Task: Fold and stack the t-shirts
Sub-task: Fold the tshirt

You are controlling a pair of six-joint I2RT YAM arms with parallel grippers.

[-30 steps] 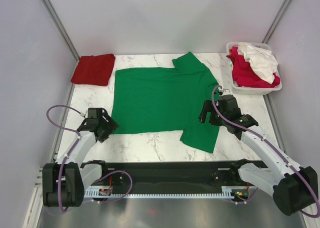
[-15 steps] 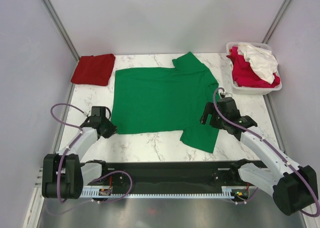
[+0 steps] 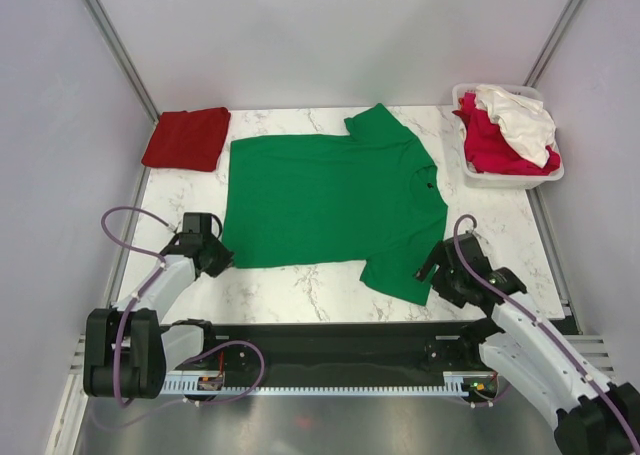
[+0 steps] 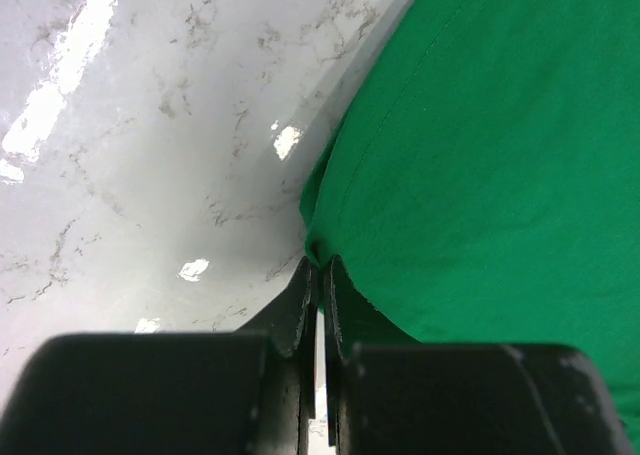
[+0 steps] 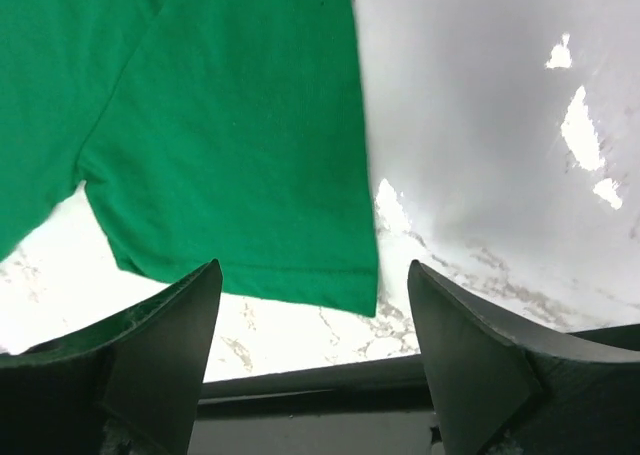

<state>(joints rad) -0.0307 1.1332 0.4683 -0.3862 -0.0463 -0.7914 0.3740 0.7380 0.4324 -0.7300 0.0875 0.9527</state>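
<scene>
A green t-shirt (image 3: 320, 200) lies flat on a marble worktop (image 3: 300, 285). The left tool (image 4: 318, 273) pinches its near hem corner. The right tool (image 5: 315, 270) gapes wide above the near sleeve.

T-shirts spread, folded, heaped.
Green t-shirt (image 3: 325, 200) lies flat at centre, collar to the right; dark red t-shirt (image 3: 186, 138) sits folded far left; crimson-pink t-shirt (image 3: 490, 145) and white t-shirt (image 3: 522, 120) are crumpled together far right.

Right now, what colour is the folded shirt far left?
The folded shirt is dark red; top view.
</scene>
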